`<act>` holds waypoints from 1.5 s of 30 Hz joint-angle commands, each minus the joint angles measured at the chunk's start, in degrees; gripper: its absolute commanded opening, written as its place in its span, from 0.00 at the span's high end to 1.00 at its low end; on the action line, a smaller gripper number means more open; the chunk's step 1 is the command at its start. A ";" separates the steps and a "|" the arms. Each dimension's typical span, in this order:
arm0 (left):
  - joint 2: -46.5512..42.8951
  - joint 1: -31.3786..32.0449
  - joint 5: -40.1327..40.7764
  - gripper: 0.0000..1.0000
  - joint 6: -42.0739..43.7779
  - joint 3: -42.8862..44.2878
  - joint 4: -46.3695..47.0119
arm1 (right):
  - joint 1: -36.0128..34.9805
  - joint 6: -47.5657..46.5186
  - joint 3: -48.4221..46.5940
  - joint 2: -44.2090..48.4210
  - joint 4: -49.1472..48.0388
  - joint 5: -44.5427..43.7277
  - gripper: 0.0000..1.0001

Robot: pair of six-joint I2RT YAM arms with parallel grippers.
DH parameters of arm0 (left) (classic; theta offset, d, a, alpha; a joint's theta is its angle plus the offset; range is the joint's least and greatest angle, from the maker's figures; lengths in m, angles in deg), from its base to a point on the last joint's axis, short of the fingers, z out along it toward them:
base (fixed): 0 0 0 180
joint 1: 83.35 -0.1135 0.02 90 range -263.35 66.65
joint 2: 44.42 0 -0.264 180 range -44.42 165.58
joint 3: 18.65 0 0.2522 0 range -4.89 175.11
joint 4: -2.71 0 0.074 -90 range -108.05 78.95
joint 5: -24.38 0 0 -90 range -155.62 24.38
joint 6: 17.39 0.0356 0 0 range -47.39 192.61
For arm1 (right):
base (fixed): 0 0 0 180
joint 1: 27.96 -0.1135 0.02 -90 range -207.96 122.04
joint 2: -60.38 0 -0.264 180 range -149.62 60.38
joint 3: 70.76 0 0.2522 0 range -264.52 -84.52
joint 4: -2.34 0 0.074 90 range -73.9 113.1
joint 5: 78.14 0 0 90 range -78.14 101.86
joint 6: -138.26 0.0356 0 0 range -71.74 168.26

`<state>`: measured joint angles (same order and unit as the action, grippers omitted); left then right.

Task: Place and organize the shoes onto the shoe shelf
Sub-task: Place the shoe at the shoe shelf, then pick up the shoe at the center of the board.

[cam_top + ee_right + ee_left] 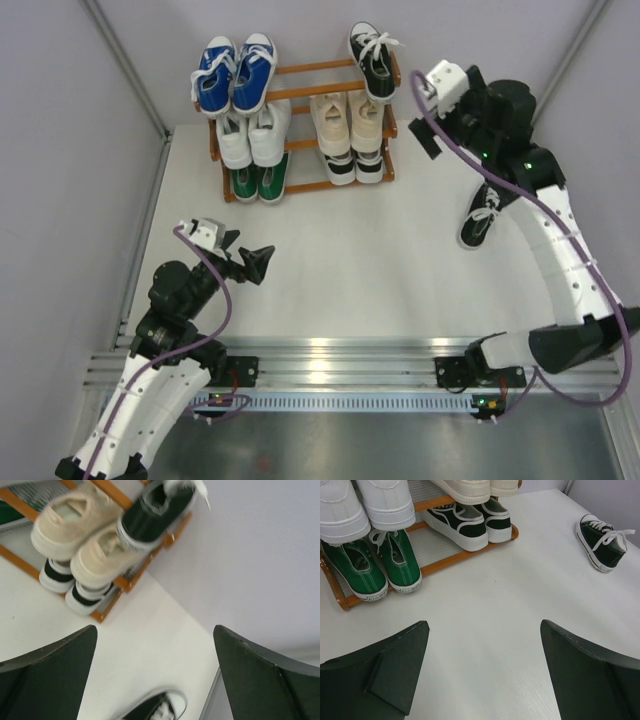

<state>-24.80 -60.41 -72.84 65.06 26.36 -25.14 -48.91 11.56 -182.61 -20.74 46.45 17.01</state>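
right claw spread wide, nothing held | black shoe seated just ahead on shelf top, slot beside it judged reserved for mate | mate lies behind claw on tabletop | left claw wide, empty

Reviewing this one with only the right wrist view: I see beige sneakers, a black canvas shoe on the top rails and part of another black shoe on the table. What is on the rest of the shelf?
Observer: The left half of the shelf is full: a blue pair on top, a white pair in the middle, a green pair at the bottom.
Operator: Any room up top for the loose shoe?
Observer: Yes. The black canvas shoe sits at the right end of the top tier, with bare rails between it and the blue pair.
Operator: Where is the left hand?
Observer: The left hand is open and empty above the table, well short of the shelf.
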 commanded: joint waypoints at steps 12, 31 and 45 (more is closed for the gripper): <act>-0.28 -0.26 -1.39 0.02 -0.80 -0.39 1.43 | 39.67 32.66 38.22 10.12 1.64 7.96 0.11; 1.04 -0.26 -6.74 0.02 -1.76 -0.83 2.75 | 40.55 41.72 33.40 -16.96 -8.99 9.61 0.82; 27.91 19.57 5.44 0.08 -29.79 5.57 22.51 | 37.13 46.99 43.06 13.26 -8.20 18.58 1.00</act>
<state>-1.92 -49.79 -77.59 42.46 26.97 -12.99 -9.57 56.10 -140.01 -13.94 42.27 30.62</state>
